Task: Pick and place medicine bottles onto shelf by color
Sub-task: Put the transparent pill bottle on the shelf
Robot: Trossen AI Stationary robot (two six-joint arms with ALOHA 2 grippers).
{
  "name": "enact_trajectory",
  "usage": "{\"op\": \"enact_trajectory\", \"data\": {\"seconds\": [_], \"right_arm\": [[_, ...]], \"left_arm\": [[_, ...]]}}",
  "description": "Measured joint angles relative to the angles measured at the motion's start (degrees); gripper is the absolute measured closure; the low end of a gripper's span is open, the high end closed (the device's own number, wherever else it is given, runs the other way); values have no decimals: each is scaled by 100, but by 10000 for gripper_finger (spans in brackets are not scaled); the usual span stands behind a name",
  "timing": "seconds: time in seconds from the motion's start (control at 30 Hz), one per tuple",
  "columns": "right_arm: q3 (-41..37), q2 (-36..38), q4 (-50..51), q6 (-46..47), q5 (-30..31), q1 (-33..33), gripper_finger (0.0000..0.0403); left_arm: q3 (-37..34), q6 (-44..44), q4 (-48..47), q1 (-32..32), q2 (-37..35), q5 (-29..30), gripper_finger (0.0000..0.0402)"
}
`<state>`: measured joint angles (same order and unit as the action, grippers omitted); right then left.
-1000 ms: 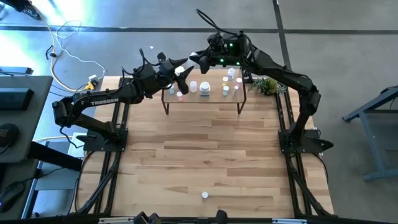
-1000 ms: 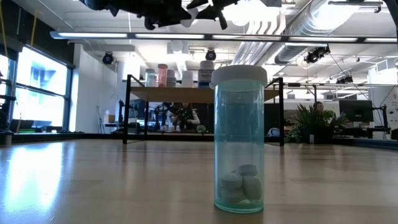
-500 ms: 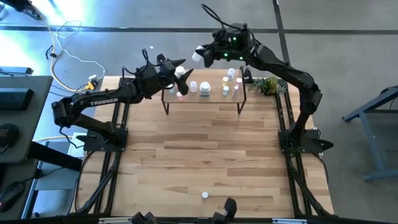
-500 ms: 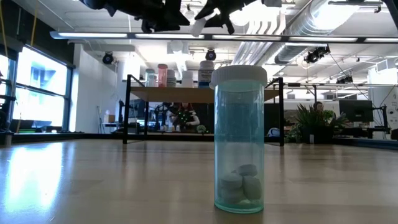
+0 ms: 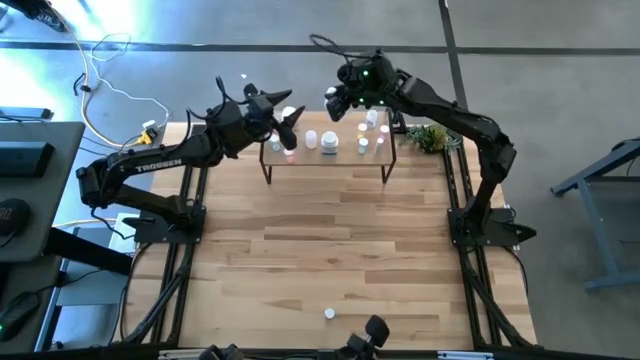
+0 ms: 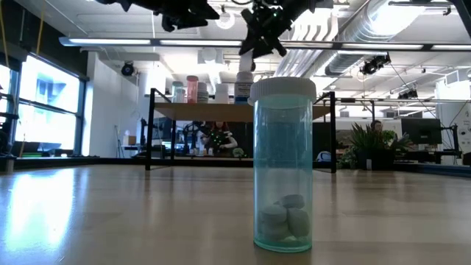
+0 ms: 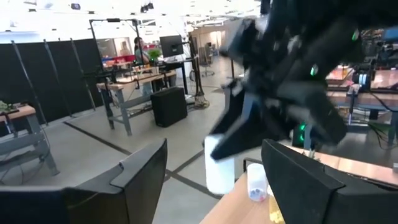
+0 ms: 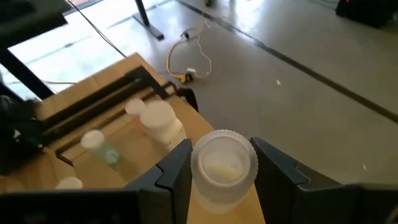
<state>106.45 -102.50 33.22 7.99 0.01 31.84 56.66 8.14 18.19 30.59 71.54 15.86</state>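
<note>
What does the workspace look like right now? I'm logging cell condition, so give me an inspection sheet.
Surface: plank-pattern wooden table, mostly bare.
Job's things: several medicine bottles standing on the shelf at the far edge; one teal bottle with tablets stands alone near the front edge.
Clutter: small green plant beside the shelf.
Grippers: left gripper open and empty at the shelf's left end; right gripper shut on a white-capped bottle above the shelf.
Cables: white cord loose on the floor behind the table.
Surroundings: workshop benches; no people near the table.
</note>
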Motion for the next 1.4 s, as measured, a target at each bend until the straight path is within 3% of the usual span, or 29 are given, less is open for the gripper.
{"op": "enact_trajectory", "data": {"seconds": [0.3, 0.87, 1.4], "right_arm": [[-803, 6, -580, 111, 46, -152, 279], [-1651, 0, -797, -249, 108, -95, 279], [-1737, 0, -773, -289, 406, 87, 279]], "left_arm": [[0, 2, -27, 0, -209, 0, 149], [0, -214, -238, 0, -231, -22, 149], [0, -199, -341, 0, -227, -22, 149]]}}
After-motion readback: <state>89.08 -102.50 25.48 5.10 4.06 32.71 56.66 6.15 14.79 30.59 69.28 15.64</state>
